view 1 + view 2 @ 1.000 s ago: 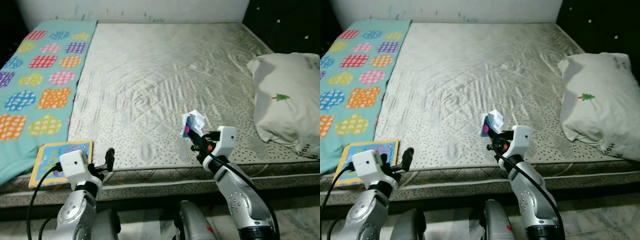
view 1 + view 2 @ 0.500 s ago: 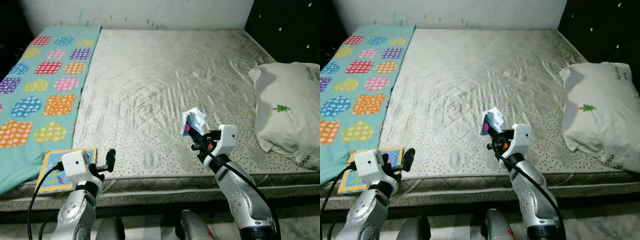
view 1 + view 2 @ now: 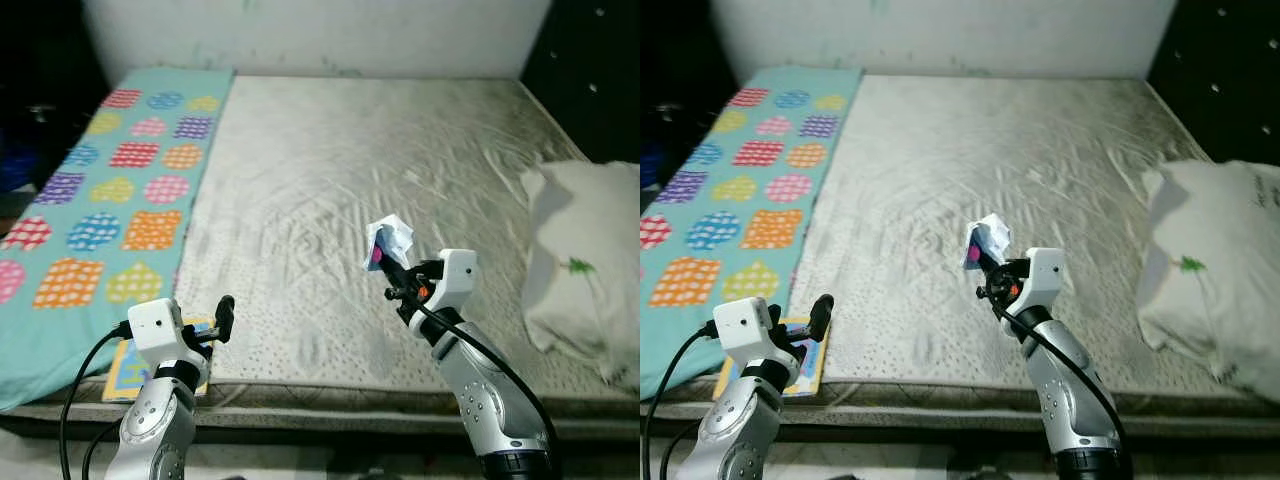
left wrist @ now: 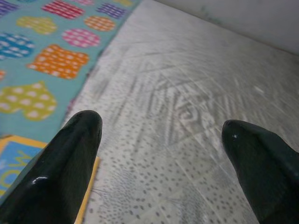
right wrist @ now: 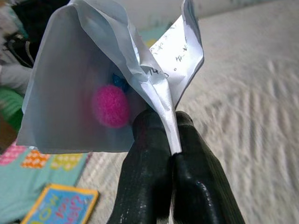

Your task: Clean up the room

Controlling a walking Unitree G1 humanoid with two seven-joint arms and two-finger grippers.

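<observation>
**Two grippers raised over the bed, one pinching a paper packet**

Two black fingers of the right gripper (image 3: 985,272) pressed together on a crumpled white paper packet (image 3: 389,240), clamped at its lower fold and held up in the air above the near part of the mattress (image 3: 380,160). Pink blob and a bit of blue visible through the translucent paper in the right wrist view (image 5: 110,106); handwriting on one flap, too small to read.

Left gripper (image 3: 222,318) parted wide and holding nothing, hovering at the near left edge of the mattress, just beside a yellow-bordered picture book (image 3: 805,352). Book lying flat at the front edge of the bed, partly hidden behind the left arm, at the seam between bare mattress and a teal blanket with coloured patches (image 3: 110,190).

Blanket spread along the left side of the bed. White pillow with a small green tree print (image 3: 1205,270) resting at the right side, well apart from the packet.
</observation>
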